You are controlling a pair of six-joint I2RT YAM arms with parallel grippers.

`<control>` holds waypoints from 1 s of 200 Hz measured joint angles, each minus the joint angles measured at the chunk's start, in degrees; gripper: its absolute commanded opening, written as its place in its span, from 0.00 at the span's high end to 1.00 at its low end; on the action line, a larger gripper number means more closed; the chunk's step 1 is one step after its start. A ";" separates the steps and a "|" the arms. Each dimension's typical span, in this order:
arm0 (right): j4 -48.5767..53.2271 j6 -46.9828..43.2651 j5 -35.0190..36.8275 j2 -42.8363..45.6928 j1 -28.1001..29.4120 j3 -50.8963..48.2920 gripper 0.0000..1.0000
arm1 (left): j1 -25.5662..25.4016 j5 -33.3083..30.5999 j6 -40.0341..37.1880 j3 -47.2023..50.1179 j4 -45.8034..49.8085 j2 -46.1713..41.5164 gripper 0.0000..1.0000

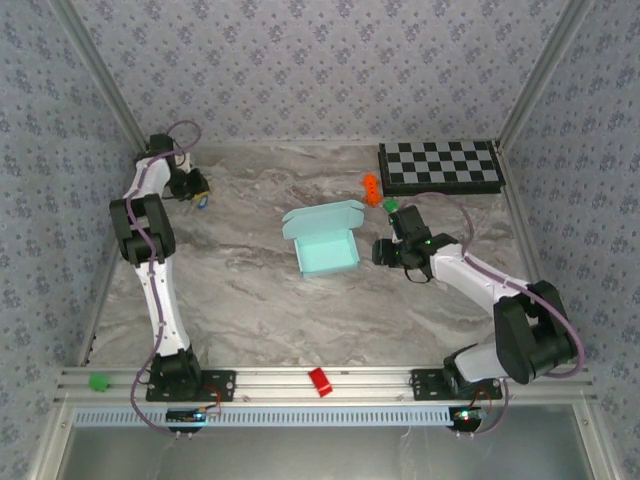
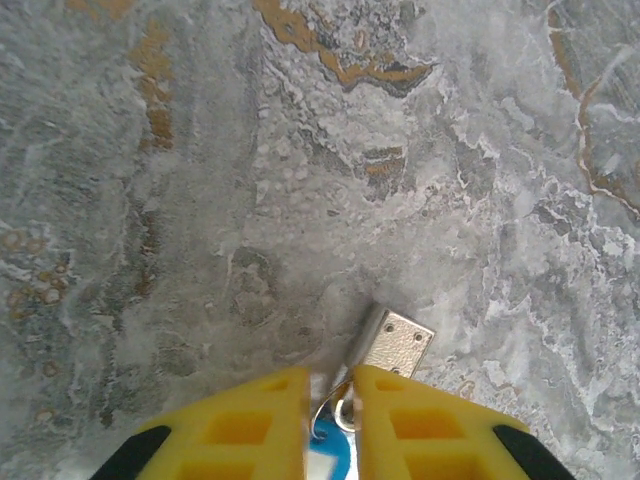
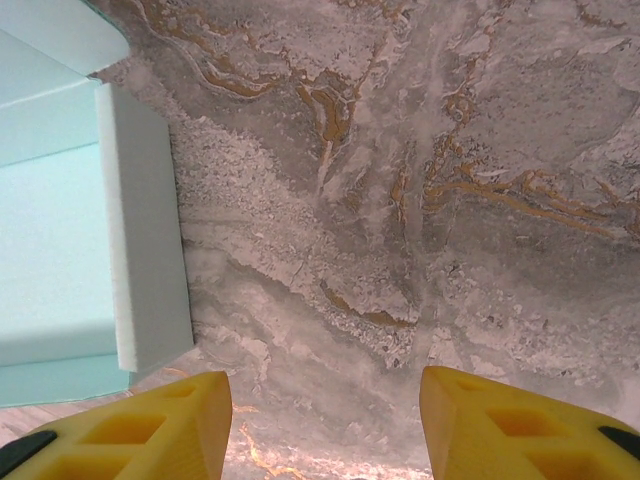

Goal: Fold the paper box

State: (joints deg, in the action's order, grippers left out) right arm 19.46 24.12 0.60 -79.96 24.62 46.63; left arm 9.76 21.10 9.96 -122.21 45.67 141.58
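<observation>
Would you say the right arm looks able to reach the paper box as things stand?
Probably yes: the right end effector sits just right of the paper box, jaws open, with bare table between them.

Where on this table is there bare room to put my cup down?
Bare marble lies between the left arm and the paper box, and from the box to the near rail. Right of the box is crowded: right gripper, orange piece, green piece, checkered board.

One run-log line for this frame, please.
paper box: walls up, lid open | left pincer: closing near metal tag, far from box | right pincer: open, empty, beside box
</observation>
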 measured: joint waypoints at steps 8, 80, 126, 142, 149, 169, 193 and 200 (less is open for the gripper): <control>0.00 0.02 0.00 -0.28 0.00 0.00 0.46 | 0.00 0.20 0.02 0.00 0.07 0.00 0.87; -0.04 0.00 -0.02 -1.57 0.00 0.00 0.46 | 0.00 0.52 -0.44 -0.11 0.87 -0.04 1.00; -0.39 0.02 -0.02 -1.60 0.00 -0.37 0.46 | -0.17 -0.20 -0.87 2.12 0.85 -2.38 1.00; -0.39 0.02 -0.02 -1.60 0.00 -0.55 0.46 | -0.33 -0.85 -1.14 4.11 0.85 -4.33 1.00; -0.39 0.02 -0.02 -1.60 0.00 -0.66 0.46 | -0.46 -1.18 -1.36 5.27 0.85 -5.44 1.00; -0.39 0.02 -0.02 -1.60 0.00 -0.74 0.46 | -0.98 -1.81 -1.55 8.46 0.68 -8.98 1.00; -0.42 0.04 0.00 -1.60 0.00 -0.79 0.46 | -1.84 -2.82 -1.53 13.81 -0.46 -14.56 1.00; -0.48 0.04 -0.02 -1.60 0.00 -0.85 0.46 | -2.05 -3.15 -1.53 15.37 -0.68 -16.22 1.00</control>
State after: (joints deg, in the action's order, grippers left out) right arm 18.98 24.16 0.58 -81.56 24.62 45.78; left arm 7.70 17.96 8.43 -106.85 44.99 125.36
